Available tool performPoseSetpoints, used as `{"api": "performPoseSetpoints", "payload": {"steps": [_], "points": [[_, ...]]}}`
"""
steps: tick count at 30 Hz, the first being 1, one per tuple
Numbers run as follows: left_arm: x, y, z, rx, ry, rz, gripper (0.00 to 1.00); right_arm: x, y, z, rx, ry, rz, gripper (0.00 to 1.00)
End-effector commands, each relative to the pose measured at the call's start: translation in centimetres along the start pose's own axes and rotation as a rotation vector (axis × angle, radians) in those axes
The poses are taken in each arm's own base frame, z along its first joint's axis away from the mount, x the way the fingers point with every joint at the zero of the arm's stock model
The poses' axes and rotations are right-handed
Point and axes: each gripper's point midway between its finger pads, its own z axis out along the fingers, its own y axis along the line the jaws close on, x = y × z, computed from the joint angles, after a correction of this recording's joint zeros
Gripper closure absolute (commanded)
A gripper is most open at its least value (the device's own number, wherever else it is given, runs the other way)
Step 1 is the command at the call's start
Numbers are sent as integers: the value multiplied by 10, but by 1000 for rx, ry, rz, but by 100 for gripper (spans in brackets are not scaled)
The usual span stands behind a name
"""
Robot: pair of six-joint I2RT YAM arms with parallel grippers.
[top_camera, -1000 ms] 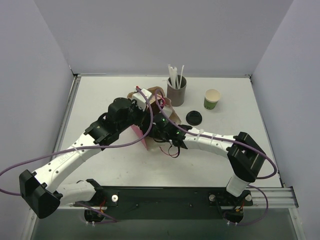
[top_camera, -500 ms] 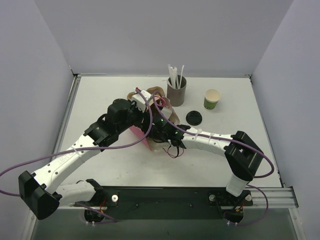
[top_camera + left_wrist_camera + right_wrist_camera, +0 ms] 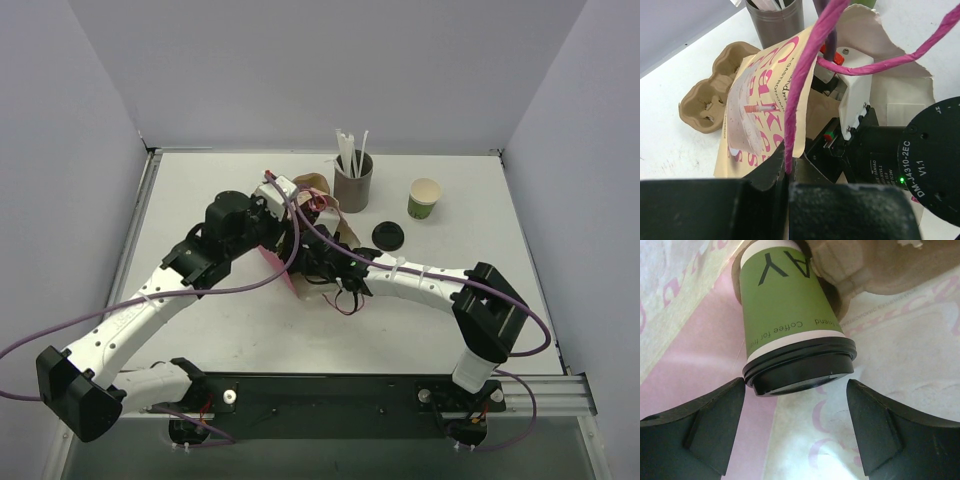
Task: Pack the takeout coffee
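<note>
Lavender walls close in a white surface [image 3: 480,270]. Near its middle, a little toward the far edge, both arms meet at a cream and pink printed paper bag [image 3: 765,95].

The left fingers [image 3: 715,210] are clenched on the paper bag where its pink twisted cord handle [image 3: 805,75] comes down to the rim. That grip seems meant to hold the mouth up and apart so the other arm can reach in.

Inside, the small green paper cup [image 3: 790,305] wears its black round plastic lid [image 3: 800,372], and its base sits in a well of a brown moulded-pulp drink carrier [image 3: 850,265]. Whether it stands truly upright I cannot tell.

The right fingers [image 3: 700,425] are spread on either side of the lid and hold nothing; one tip is just beside the lid's rim and the other is clear of it. With the cup carried by the well alone, the placing step is not done yet, and the arm needs to stay at the cup and close its fingers again.

Toward the far right corner, outside the bag, are a grey cylinder of white straws [image 3: 352,180], a loose black round lid [image 3: 388,235] and a second green cup with a cream inside [image 3: 424,198].
</note>
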Motion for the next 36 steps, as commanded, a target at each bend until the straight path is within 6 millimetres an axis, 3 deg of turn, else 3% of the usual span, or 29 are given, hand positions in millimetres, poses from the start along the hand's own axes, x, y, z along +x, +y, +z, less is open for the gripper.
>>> {"api": "performPoseSetpoints", "payload": {"steps": [1,14,36], "points": [[-29,1,-9,45,-77,30,100,-41,30,-26,-68,-112,-94,23],[-28,-2,-10,75,-76,28,100,-44,37,-25,-80,-107,-212,15],[-29,-12,-13,136,-91,17,100,-19,30,12,-89,-67,-272,10]]}}
